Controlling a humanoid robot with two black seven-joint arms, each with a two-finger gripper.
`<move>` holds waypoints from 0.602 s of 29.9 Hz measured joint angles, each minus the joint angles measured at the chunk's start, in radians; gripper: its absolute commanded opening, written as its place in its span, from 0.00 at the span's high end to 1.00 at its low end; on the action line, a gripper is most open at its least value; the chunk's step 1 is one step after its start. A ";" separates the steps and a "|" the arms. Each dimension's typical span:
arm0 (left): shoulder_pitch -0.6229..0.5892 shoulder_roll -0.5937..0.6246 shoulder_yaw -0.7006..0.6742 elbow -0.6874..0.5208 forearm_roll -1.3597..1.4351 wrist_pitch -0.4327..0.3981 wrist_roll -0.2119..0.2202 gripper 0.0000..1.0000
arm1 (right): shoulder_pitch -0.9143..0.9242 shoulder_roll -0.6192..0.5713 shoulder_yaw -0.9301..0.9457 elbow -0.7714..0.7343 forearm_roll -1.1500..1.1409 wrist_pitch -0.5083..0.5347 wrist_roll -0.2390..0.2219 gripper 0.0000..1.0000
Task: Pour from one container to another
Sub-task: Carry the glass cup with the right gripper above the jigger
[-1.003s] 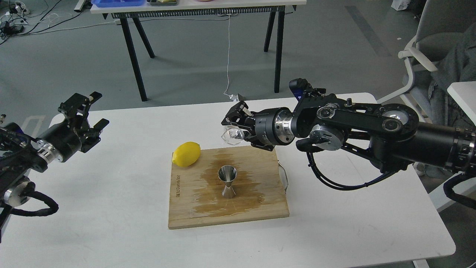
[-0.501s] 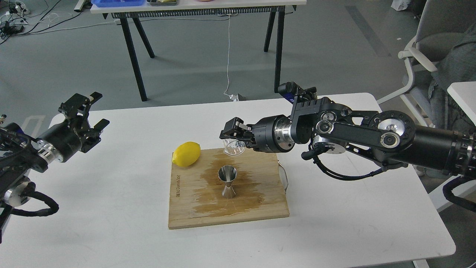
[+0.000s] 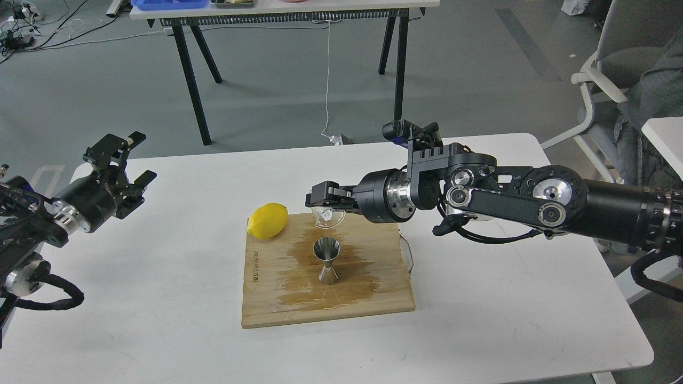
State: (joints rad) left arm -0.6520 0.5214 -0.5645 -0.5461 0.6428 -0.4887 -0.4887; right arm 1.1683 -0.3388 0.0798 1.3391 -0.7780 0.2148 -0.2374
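A small clear glass cup [image 3: 328, 218] hangs tilted just above and behind the steel jigger [image 3: 326, 260], with my right gripper [image 3: 322, 202] shut on it. The jigger stands upright in the middle of a wooden cutting board [image 3: 267, 298], on a dark wet patch. Whether liquid is running from the cup is too faint to tell. My left gripper [image 3: 130, 160] is held above the table's left side, far from the board, open with nothing in it.
A yellow lemon [image 3: 268, 220] lies at the board's far left corner. A metal handle [image 3: 407, 255] sticks out at the board's right edge. Beyond the white table [image 3: 160, 330] are another table's black legs and, at right, a chair.
My right arm has rolled and moved left and down, bringing the glass cup from beside the board's far edge to just above the jigger. The left arm has stayed put.
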 measured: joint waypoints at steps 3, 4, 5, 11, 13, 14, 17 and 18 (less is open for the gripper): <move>0.001 0.000 0.000 0.000 0.000 0.000 0.000 0.01 | 0.000 0.004 -0.002 0.000 -0.049 0.001 0.031 0.71; 0.001 0.000 0.000 0.000 0.000 0.000 0.000 0.01 | 0.000 0.003 -0.002 0.000 -0.069 0.001 0.040 0.71; 0.001 0.000 0.000 0.000 0.000 0.000 0.000 0.01 | 0.000 0.003 -0.003 0.000 -0.096 0.002 0.052 0.71; 0.001 0.000 0.000 0.000 0.000 0.000 0.000 0.01 | -0.010 0.002 -0.009 0.000 -0.205 0.002 0.086 0.71; 0.001 0.000 0.000 0.000 0.000 0.000 0.000 0.01 | -0.010 0.000 -0.015 0.000 -0.220 0.002 0.090 0.71; 0.001 0.000 0.000 0.000 0.000 0.000 0.000 0.01 | -0.011 -0.001 -0.018 0.000 -0.229 0.002 0.094 0.71; 0.001 0.000 0.000 0.000 0.000 0.000 0.000 0.01 | -0.012 -0.004 -0.027 0.000 -0.258 0.002 0.120 0.71; 0.001 0.000 0.000 0.000 0.000 0.000 0.000 0.01 | -0.012 -0.005 -0.029 0.000 -0.263 0.002 0.130 0.71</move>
State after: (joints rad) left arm -0.6508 0.5216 -0.5646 -0.5461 0.6428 -0.4887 -0.4887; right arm 1.1559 -0.3441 0.0508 1.3391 -1.0413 0.2164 -0.1072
